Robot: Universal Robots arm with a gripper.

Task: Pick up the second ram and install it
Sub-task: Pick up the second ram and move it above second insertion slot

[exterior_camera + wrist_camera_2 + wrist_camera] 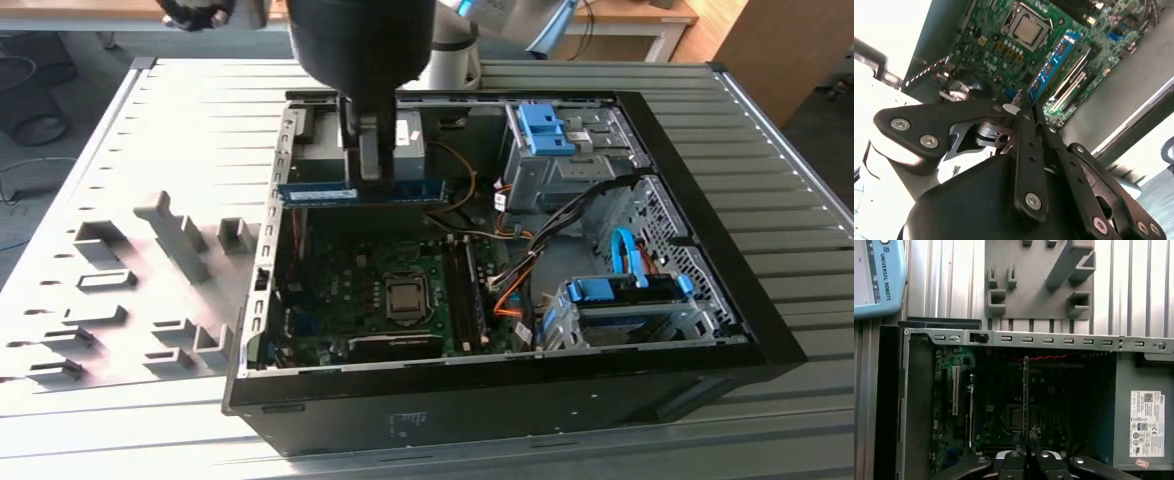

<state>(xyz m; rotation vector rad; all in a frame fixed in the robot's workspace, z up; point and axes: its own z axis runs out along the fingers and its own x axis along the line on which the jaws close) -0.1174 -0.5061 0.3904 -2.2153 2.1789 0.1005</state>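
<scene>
While claw (pixel 371 182) grips second ram (pixel 416 191), above motherboard (pixel 334 300)

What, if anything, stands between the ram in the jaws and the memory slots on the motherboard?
Nothing visible does. The ram hangs in the gripper above the open case, and the slots lie lower, toward the exterior view's right. The orange cables run beside the slots, not over them.
</scene>
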